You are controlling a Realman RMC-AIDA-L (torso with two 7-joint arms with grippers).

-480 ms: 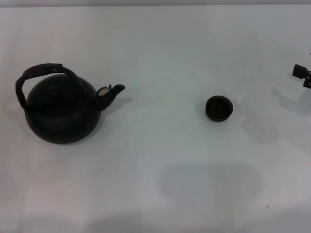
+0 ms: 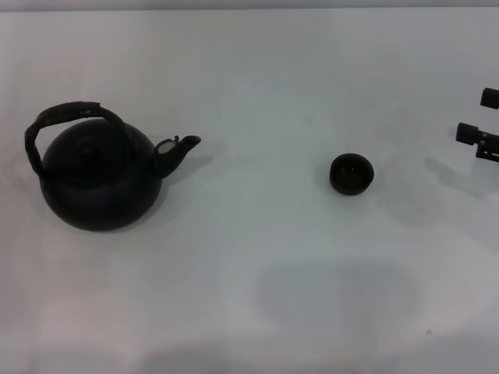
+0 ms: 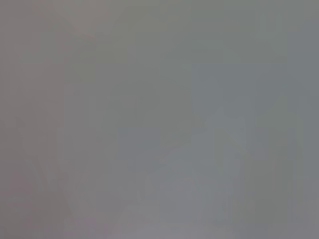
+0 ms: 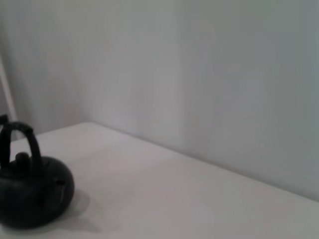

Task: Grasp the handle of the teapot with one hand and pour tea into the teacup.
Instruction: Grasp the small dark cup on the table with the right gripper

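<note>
The matte-black teapot (image 2: 100, 178) stands upright at the left of the white table, its spout pointing right toward the teacup. Its arched handle (image 2: 66, 113) rises over the lid, with nothing touching it. The small dark teacup (image 2: 352, 173) sits alone right of centre. My right gripper (image 2: 477, 117) reaches in at the right edge, well right of the teacup, its two black fingertips apart and holding nothing. The right wrist view shows the teapot (image 4: 30, 191) and its handle (image 4: 22, 137) far off. My left gripper is out of view, and the left wrist view shows only a flat grey surface.
The white table (image 2: 257, 296) stretches between teapot and teacup and toward the front edge. A pale wall (image 4: 199, 74) stands behind the table in the right wrist view.
My right gripper has reached a little further in from the right edge, toward the teacup, and its fingertips stand as wide apart as before. Teapot and teacup have not moved.
</note>
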